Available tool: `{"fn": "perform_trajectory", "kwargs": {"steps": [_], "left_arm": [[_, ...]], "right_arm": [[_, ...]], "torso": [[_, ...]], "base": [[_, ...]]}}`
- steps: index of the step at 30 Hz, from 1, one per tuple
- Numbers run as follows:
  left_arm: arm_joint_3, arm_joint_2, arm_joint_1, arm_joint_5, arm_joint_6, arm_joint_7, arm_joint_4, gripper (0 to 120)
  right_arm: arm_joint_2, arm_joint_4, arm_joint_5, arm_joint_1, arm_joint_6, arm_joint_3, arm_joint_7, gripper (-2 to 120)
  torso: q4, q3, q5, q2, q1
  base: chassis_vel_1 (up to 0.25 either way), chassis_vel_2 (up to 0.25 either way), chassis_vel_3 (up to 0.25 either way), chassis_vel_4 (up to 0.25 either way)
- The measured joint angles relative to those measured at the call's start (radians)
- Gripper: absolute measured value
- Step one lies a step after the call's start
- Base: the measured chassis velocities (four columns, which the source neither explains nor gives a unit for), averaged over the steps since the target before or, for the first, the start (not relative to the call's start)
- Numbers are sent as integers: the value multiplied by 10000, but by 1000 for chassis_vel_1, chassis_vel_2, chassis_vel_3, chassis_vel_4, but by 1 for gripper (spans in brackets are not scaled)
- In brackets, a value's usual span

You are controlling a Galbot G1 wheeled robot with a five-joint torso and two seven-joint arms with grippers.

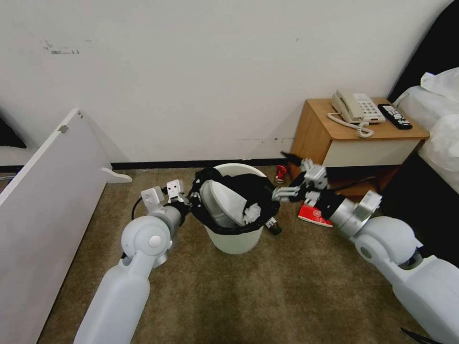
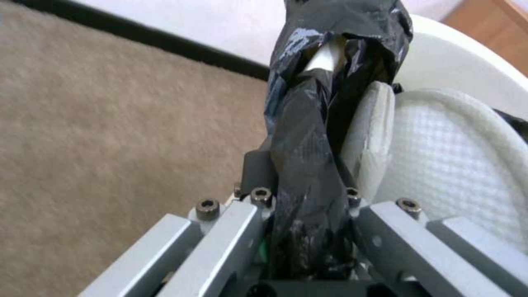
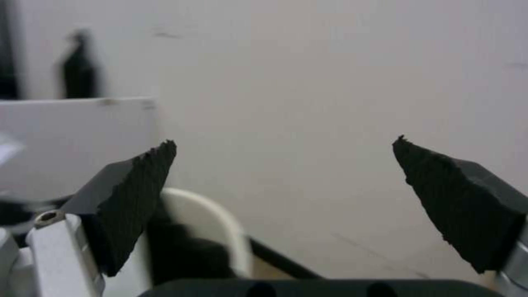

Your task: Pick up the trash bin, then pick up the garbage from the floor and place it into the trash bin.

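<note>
Carpet (image 1: 267, 296) is seen under the bin (image 1: 236, 241), which sits at centre, near the far wall (image 1: 201, 71), tilted a little, its black bag (image 1: 253, 184) folded over the rim. The bin's left rim is gripped through the bag by the left gripper (image 1: 190, 200); in the left wrist view its fingers (image 2: 255, 173) are clenched on the bunched bag and rim. A white slipper (image 1: 222, 200) and a tissue (image 1: 252, 213) are seen inside the bin, the slipper leaning against the left wall just beside the clamped rim. The right gripper (image 1: 287, 174) is held at the bin's right rim, above it, with its fingers (image 3: 135, 194) spread wide and nothing between them. A small bottle (image 1: 273, 226) lies on the carpet touching the bin's right side. A red packet (image 1: 313, 216) lies to the right, partly hidden by the right arm, and a red can (image 1: 281, 174) stands farther off by the nightstand (image 1: 330, 141). A telephone (image 1: 356, 109) and remote (image 1: 395, 116) rest on the nightstand. A white board (image 1: 48, 191) leans at left.
</note>
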Motion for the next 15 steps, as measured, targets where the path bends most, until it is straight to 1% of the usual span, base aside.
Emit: {"fn": "perform_trajectory", "kwargs": {"steps": [1, 2, 3, 4, 5, 6, 7, 10, 12, 14, 15], "left_arm": [[0, 0, 0, 0, 0, 0, 0, 4], [-34, 2, 1, 63, -13, 22, -16, 4], [-100, 6, 14, 240, -52, 93, -71, 4], [-121, 6, 24, 327, -72, 122, -98, 4], [-121, 6, 24, 327, -72, 122, -98, 4], [-169, -4, 58, 521, -114, 190, -168, 4], [-169, -4, 58, 521, -114, 190, -168, 4], [-296, -27, 150, 777, -173, 277, -389, 4], [-315, -26, 159, 818, -182, 302, -422, 4], [-395, -9, 169, 980, -239, 424, -541, 4], [-395, -9, 169, 980, -239, 424, -541, 4]], "right_arm": [[0, 0, 0, 0, 0, 0, 0, 100], [64, 33, 1, -38, -144, 151, 246, 100], [132, 104, 12, -122, -386, 396, 730, 100], [154, 148, 20, -163, -530, 528, 982, 100], [154, 148, 20, -163, -530, 528, 982, 100], [190, 271, 34, -231, -805, 776, 1520, 100], [190, 271, 34, -231, -805, 776, 1520, 100], [310, 630, 239, -313, -1298, 1329, 2421, 100], [345, 690, 271, -314, -1362, 1421, 2576, 100], [453, 840, 462, -314, -1482, 1656, 3065, 100], [453, 840, 462, -314, -1482, 1656, 3065, 100]], "torso": [[0, 0, 0, 0, 0], [0, 0, -1, 0, 0], [-1, 0, 1, 0, 0], [-2, 0, 1, 0, 0], [-2, 0, 1, 0, 0], [-3, 0, 0, 0, 0], [-3, 0, 0, 0, 0], [-2, 0, -1, 0, 0], [-2, 0, 0, 0, 0], [-1, 0, 0, 0, 0], [-1, 0, 0, 0, 0]], "base": [[0, 0, 0, 0], [0, 0, 0, 0], [0, 0, 0, 0], [0, 0, 0, 0], [0, 0, 0, 0], [0, 0, 0, 0], [0, 0, 0, 0], [0, 0, 0, 0], [0, 0, 0, 0], [0, 0, 0, 0], [0, 0, 0, 0]]}}
